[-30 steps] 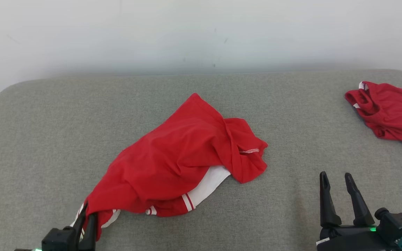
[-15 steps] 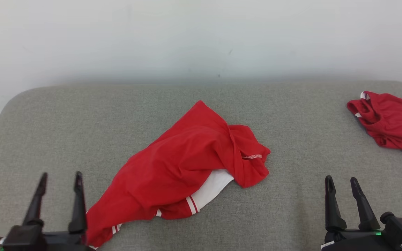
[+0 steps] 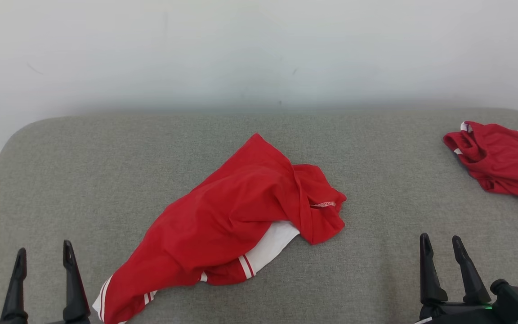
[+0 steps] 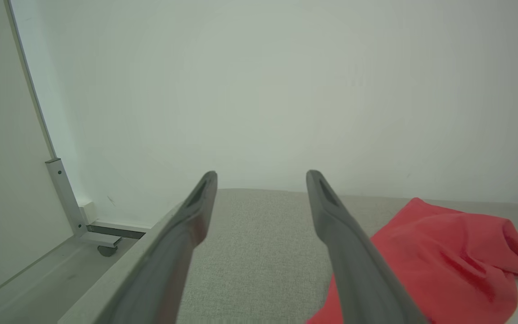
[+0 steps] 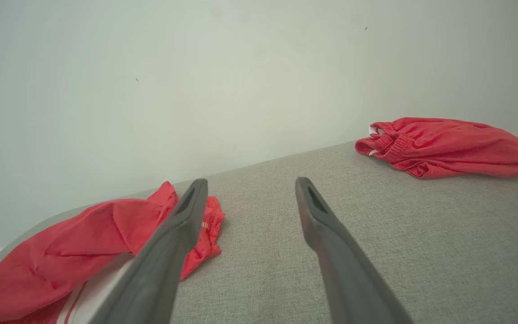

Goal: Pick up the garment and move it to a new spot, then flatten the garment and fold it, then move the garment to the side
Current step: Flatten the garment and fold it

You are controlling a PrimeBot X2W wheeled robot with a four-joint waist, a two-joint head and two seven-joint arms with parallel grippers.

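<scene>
A crumpled red garment (image 3: 232, 220) with white panels and stripes lies in a heap at the middle of the grey table (image 3: 106, 162). It also appears at the right of the left wrist view (image 4: 443, 261) and at the lower left of the right wrist view (image 5: 74, 252). My left gripper (image 3: 43, 258) stands open at the lower left, just left of the garment's striped corner, with nothing between its fingers. My right gripper (image 3: 441, 249) stands open at the lower right, apart from the garment, and it is empty too.
A second red garment (image 3: 502, 159) lies bunched at the table's far right edge, also seen in the right wrist view (image 5: 443, 146). A white wall rises behind the table. The table's rounded left edge and a metal frame leg (image 4: 68, 198) show in the left wrist view.
My left gripper has opened and let go of the garment's striped corner, then drawn back to the left. The corner now lies on the table. The head camera has shifted a little.
</scene>
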